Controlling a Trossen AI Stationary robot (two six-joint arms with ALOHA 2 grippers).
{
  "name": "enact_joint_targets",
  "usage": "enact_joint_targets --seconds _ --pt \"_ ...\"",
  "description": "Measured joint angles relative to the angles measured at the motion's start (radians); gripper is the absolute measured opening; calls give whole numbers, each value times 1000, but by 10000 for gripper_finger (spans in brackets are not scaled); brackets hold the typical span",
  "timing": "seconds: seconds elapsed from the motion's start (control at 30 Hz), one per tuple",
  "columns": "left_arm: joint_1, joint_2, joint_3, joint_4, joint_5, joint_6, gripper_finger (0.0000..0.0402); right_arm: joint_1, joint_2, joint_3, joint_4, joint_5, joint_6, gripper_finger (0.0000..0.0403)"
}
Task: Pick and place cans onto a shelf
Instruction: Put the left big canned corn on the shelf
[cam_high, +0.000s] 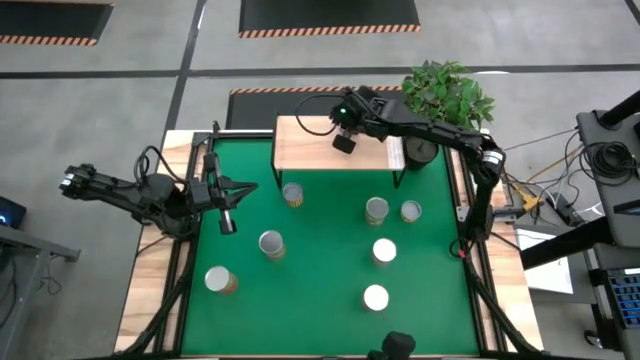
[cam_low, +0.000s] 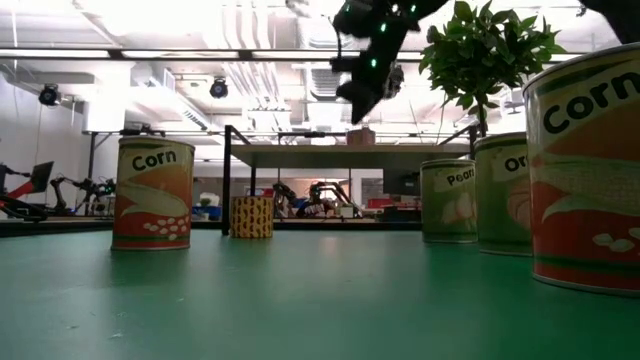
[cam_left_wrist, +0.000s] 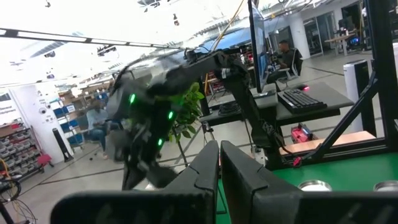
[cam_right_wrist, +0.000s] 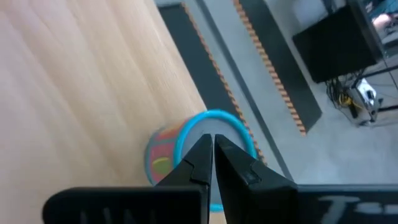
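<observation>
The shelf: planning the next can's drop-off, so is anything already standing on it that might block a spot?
Yes. One blue-rimmed can stands near the shelf edge, right under the shut right gripper. The remaining wood shows bare.

Your right arm (cam_left_wrist: 161, 118) motion-blurred in the left wrist view, corn can (cam_low: 585, 170) cut by the low view's edge, blue-rimmed can (cam_right_wrist: 186, 149) half hidden behind your right end effector (cam_right_wrist: 211, 155).

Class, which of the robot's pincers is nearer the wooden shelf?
Right. The right pincer hangs over the shelf; the left pincer waits off the shelf's left end above the green table.
</observation>
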Motion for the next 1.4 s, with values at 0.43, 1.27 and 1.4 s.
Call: enact_joint_targets --seconds 0.43,1.27,1.4 --pt "0 0 0 30 0 -23 0 292 -257 -71 -132 9 201 8" --pt "0 308 30 129 44 -371 0 839 -582 -926 543 127 373 9" --pt "1 399 145 -195 -16 -584 0 838 -632 -945 541 127 343 9"
